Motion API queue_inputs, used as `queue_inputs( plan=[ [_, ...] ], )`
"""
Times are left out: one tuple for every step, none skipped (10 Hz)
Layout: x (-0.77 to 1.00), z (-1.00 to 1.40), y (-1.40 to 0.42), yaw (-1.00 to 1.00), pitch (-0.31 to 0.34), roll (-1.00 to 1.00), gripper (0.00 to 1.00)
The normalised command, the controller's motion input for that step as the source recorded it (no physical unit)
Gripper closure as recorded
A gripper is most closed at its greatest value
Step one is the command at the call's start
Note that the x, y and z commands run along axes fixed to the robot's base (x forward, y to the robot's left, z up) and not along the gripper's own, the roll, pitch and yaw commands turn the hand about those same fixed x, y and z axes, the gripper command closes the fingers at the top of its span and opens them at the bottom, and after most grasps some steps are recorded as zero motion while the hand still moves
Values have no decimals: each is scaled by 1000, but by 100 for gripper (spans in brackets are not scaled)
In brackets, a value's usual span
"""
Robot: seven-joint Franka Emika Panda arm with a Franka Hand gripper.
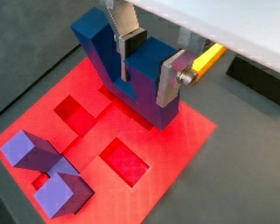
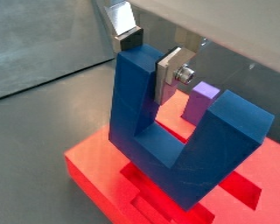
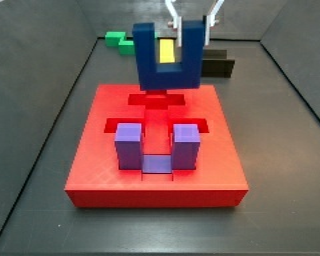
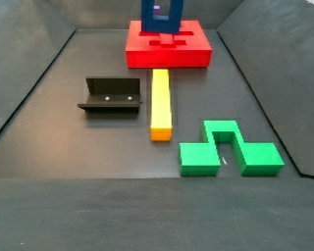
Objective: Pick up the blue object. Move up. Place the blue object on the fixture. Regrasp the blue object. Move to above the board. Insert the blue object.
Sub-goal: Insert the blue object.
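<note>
With the blue object (image 3: pixel 164 58) clamped by one prong in the end effector (image 1: pixel 146 63) and hanging base-down just above the board (image 3: pixel 96 165), apparently past pickup, fixture (image 4: pixel 111 95) placement and regrasp, leaving only the final lowering into the open cut-out.

Light is even and bright, no hard shadows anywhere; only soft shade under the board (image 3: pixel 156 150) in a side view. The red reads oversaturated, almost glowing, in a wrist view (image 1: pixel 108 140). My gripper (image 1: pixel 154 66) sits over it; my fingers (image 2: pixel 127 37) catch a pale sheen. All frames low-res, slightly soft; no edge warping I can see.
</note>
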Motion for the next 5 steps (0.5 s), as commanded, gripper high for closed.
queue_inputs(
  plan=[
    [-166, -294, 0, 186, -177, -47, 100],
    [-140, -309, 0, 140, -169, -111, 100],
    [-63, -240, 0, 34, -86, -73, 100],
    [-43, -166, 0, 0, -10, -64, 100],
    [-71, -77, 0, 0, 0, -120, 100]
  ],
)
